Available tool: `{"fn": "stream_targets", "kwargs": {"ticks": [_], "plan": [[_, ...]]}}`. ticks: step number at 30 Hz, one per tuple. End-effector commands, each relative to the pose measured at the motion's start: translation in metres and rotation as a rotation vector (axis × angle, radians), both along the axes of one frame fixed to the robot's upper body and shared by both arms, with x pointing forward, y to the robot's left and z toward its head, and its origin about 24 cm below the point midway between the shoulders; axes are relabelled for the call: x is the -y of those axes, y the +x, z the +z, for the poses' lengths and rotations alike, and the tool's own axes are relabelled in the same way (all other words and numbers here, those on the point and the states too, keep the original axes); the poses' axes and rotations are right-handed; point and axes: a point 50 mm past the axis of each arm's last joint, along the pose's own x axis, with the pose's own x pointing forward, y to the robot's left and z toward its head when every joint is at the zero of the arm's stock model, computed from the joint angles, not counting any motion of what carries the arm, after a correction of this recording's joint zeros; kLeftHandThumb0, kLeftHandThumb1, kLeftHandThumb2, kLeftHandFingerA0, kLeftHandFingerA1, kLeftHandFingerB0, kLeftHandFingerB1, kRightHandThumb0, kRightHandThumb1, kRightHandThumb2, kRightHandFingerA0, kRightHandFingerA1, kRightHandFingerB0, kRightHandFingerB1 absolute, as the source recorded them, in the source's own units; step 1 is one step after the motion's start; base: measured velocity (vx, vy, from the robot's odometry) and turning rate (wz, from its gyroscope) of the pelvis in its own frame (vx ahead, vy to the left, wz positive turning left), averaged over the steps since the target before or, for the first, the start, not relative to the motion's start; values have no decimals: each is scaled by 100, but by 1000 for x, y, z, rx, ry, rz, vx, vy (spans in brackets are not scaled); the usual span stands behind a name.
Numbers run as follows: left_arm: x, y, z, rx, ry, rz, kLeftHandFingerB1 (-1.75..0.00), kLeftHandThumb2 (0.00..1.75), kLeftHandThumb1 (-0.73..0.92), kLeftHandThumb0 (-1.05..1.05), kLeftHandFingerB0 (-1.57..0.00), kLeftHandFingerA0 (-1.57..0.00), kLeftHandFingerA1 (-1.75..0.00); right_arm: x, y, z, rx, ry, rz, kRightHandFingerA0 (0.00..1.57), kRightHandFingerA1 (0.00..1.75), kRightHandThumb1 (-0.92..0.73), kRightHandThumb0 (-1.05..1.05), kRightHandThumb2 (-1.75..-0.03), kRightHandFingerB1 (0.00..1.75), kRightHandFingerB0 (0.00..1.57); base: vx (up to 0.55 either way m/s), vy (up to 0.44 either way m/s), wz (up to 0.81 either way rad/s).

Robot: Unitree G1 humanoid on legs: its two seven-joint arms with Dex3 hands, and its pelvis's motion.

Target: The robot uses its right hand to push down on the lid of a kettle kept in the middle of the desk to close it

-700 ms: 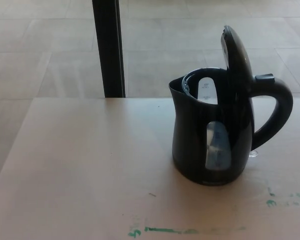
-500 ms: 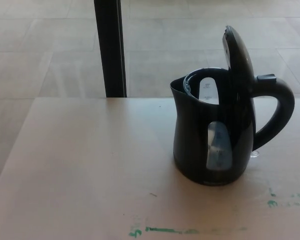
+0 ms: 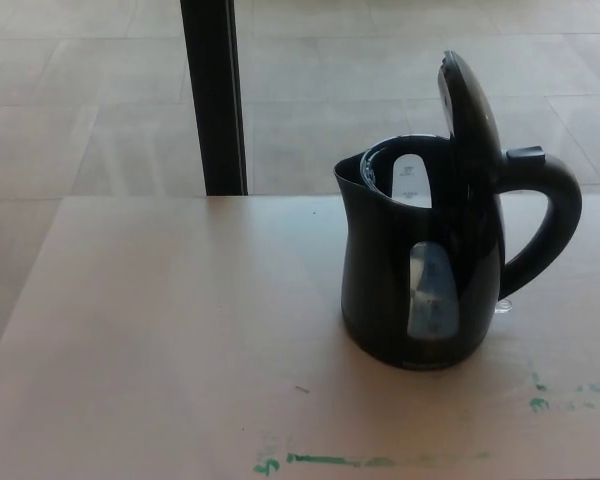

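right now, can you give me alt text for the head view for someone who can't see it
A black electric kettle stands on a light wooden desk with its lid hinged fully open and upright, spout to the picture's left and handle to the right. No robot hand is in view. Green marks run along the desk's near edge, and a dark post rises behind it.

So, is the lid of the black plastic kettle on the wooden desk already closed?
No, the black hinged lid stands upright above the black plastic kettle, leaving its mouth open, and no robot hand shows.
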Motion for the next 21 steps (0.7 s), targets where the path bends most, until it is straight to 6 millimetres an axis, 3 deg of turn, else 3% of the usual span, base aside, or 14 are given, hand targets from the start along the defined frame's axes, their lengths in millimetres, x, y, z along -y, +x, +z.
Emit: {"fn": "stream_targets", "kwargs": {"ticks": [1, 2, 4, 6, 8, 9, 10, 11, 13, 17, 18, 19, 20, 21], "plan": [[-7, -1, 5, 31, -16, 33, -43, 70, 92, -87, -44, -51, -50, 3, 36, 56, 135, -162, 19, 64, 46, -92, -87, -74, 37, 50, -5, 1, 7], [-7, -1, 5, 41, -22, 47, -45, 84, 82, -92, -39, -46, -52, -8, 54, 83, 178, -253, 92, 61, 48, -92, -87, -71, 38, 50, 0, 0, 0], [-8, -1, 6, 34, -19, 37, -42, 72, 92, -87, -44, -48, -49, -23, 78, 118, 233, -388, 201, 63, 49, -92, -87, -71, 38, 52, 0, 0, 0], [-8, -1, 6, 33, -18, 36, -44, 83, 82, -94, -40, -46, -51, -31, 87, 128, 243, -411, 214, 68, 42, -91, -91, -68, 36, 54, 0, 0, 0], [-9, -1, 7, 27, -9, 15, -41, 75, 92, -89, -39, -45, -47, -49, 102, 148, 252, -459, 241, 64, 39, -91, -93, -69, 35, 49, 0, 0, 0], [-9, -1, 6, 24, -9, 23, -45, 86, 81, -95, -39, -46, -51, -55, 110, 157, 253, -477, 282, 59, 39, -92, -89, -72, 35, 42, 0, 0, 0], [-9, -2, 7, 27, -12, 35, -41, 72, 92, -88, -42, -48, -48, -63, 117, 165, 235, -529, 326, 55, 42, -92, -85, -78, 37, 36, 0, 0, 0], [-10, -2, 7, 24, -9, 26, -45, 89, 80, -95, -38, -46, -52, -70, 122, 171, 228, -549, 366, 49, 42, -92, -82, -77, 36, 33, 0, 0, 0], [-10, -3, 7, 24, -12, 29, -42, 72, 92, -87, -44, -49, -49, -85, 137, 183, 219, -592, 459, 33, 48, -92, -72, -78, 38, 19, 0, 0, 0], [-11, -2, 8, 22, -9, 18, -42, 73, 92, -87, -42, -49, -49, -108, 160, 193, 223, -620, 623, 33, 47, -92, -66, -81, 35, 20, 0, 0, 0], [-11, -3, 8, 21, -12, 17, -45, 87, 80, -92, -37, -47, -52, -120, 170, 194, 215, -628, 672, 28, 53, -79, -74, -108, 46, 19, 0, 0, 0], [-11, -2, 8, 19, -7, 10, -41, 74, 92, -87, -38, -46, -47, -129, 175, 194, 201, -638, 708, 36, 43, -92, -84, -80, 34, 21, 0, 0, 0], [-11, -2, 8, 14, -4, 3, -41, 74, 92, -87, -38, -46, -47, -134, 178, 194, 195, -648, 721, 36, 43, -92, -84, -80, 34, 21, 0, 0, 0], [-11, -2, 8, 19, -6, 14, -52, 111, 75, -85, -36, -42, -57, -141, 180, 194, 201, -682, 730, 40, 43, -92, -84, -77, 36, 27, 0, 0, 0]]}}
